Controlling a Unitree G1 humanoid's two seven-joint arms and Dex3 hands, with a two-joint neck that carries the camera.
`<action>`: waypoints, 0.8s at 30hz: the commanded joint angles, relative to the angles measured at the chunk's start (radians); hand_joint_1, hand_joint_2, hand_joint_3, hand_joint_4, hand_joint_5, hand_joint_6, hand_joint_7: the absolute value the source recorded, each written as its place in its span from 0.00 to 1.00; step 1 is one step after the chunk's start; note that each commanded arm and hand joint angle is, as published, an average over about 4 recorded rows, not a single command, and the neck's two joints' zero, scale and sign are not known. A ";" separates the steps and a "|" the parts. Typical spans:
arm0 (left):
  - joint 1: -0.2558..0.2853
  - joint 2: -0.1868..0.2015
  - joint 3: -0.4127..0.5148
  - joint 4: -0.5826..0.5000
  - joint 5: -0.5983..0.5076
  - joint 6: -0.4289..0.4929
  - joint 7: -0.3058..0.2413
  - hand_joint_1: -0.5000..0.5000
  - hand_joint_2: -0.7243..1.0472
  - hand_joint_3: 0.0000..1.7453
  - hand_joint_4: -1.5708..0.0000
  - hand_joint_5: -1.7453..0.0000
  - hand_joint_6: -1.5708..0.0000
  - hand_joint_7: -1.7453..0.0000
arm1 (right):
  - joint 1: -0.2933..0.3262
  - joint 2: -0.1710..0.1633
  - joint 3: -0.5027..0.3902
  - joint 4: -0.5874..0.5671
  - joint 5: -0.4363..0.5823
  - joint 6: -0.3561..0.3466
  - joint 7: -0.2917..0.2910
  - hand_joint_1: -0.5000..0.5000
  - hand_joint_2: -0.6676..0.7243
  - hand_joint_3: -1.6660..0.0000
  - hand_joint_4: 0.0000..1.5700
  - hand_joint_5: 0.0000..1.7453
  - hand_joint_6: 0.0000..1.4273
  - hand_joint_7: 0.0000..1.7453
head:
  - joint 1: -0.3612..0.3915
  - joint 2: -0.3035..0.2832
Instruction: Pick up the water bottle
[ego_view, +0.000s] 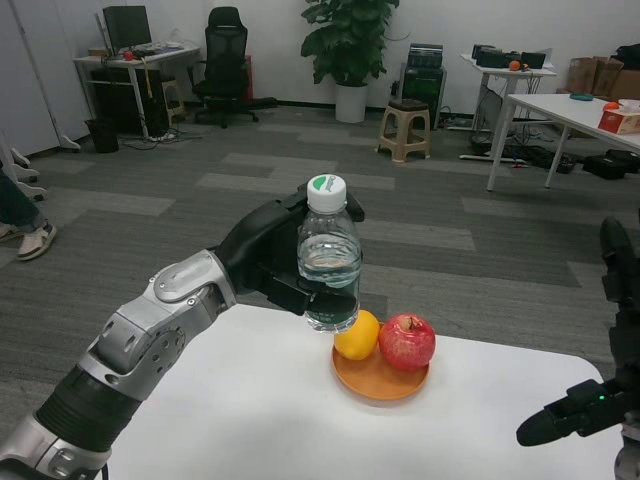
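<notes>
White table (250, 400) | left hand (262, 255) holds water bottle (329, 260) aloft (upright)

No readable text; green mark on water bottle (329, 262) white cap too small to make out.

Water bottle (329, 262) upright in left hand (268, 258) above white table (250, 400), right hand (580, 405) at table's right edge

left arm: silver forearm reaching from 7 o'clock toward centre, raised above the surface
left robot hand (268, 262): fingers wrapped around the water bottle (329, 262), holding it upright
right robot hand (590, 395): at 4 o'clock, holding nothing, one finger pointing toward 9 o'clock
</notes>
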 joint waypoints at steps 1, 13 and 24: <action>0.005 -0.004 0.015 -0.010 0.001 -0.007 0.001 0.77 0.95 0.35 0.83 0.00 0.95 0.04 | -0.015 -0.001 -0.003 0.009 0.006 -0.005 -0.004 0.25 1.00 1.00 0.00 0.00 0.00 0.00 | 0.000 0.000; 0.014 -0.002 0.014 -0.019 0.001 -0.007 0.001 0.77 0.95 0.36 0.85 0.00 0.95 0.03 | -0.012 0.001 -0.002 0.003 0.005 -0.005 -0.004 0.25 1.00 1.00 0.00 0.00 0.00 0.00 | -0.003 -0.013; 0.025 -0.002 0.015 -0.030 0.002 -0.007 0.002 0.76 0.95 0.35 0.86 0.00 0.95 0.02 | -0.007 0.001 -0.002 -0.008 0.006 -0.006 -0.004 0.25 1.00 1.00 0.00 0.00 0.00 0.00 | 0.000 -0.012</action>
